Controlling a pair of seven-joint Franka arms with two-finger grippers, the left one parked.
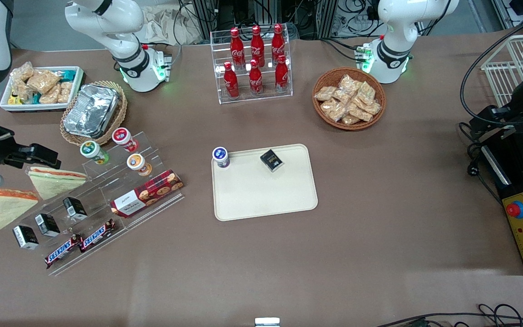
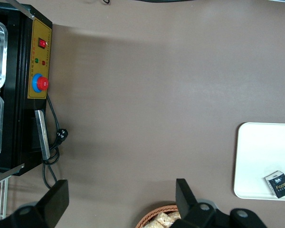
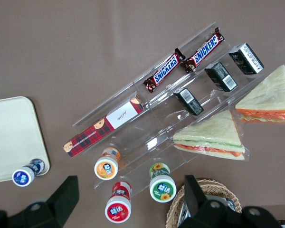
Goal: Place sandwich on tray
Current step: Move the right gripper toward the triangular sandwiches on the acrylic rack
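Note:
The sandwich [image 1: 55, 180] is a pale triangular wedge with orange-red and green filling in clear wrap. It lies at the acrylic stand, toward the working arm's end of the table, and also shows in the right wrist view [image 3: 211, 138]. A twin wedge [image 1: 10, 207] lies beside it, nearer the front camera [image 3: 268, 99]. The cream tray [image 1: 266, 200] lies flat mid-table [image 3: 12, 137]. My right gripper [image 1: 39, 156] hovers open and empty [image 3: 130, 199] above the small cups, apart from both wedges.
On the tray stand a blue-lidded cup [image 1: 220, 157] and a black box [image 1: 271, 160]. The acrylic stand [image 1: 107, 200] holds cups, a cookie box, black boxes and Snickers bars. A foil container in a wicker basket [image 1: 92, 111] and a white snack bin [image 1: 41, 88] sit nearby.

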